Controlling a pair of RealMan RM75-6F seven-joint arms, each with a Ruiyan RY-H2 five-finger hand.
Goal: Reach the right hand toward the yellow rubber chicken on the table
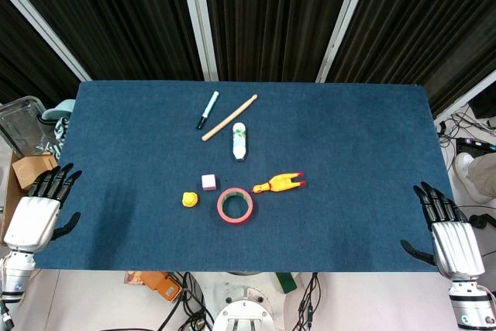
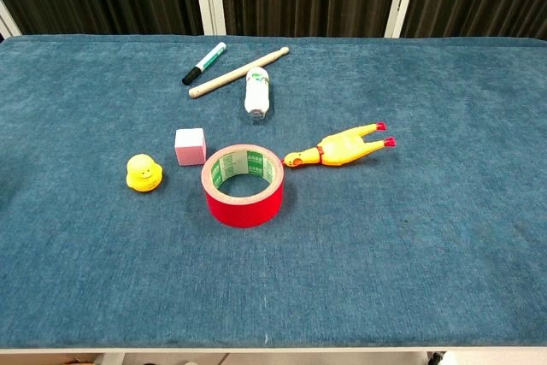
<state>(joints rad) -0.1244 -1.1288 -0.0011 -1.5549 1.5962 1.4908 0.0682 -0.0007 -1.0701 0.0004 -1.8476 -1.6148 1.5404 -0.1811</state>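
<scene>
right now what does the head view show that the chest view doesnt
Only the head view shows the left hand and right hand, both empty with fingers apart at the table's near corners, plus the clutter beside the table.

Only the chest view shows the face on the yellow duck toy and the green print inside the red tape roll.

Both show the blue table, the yellow rubber chicken lying just right of the tape, the pink cube, white bottle, wooden stick and marker.

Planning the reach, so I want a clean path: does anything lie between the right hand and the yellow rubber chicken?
Nothing visible does. The right hand sits at the table's right edge, and only bare blue cloth separates it from the rubber chicken; the red tape roll lies beyond it.
</scene>
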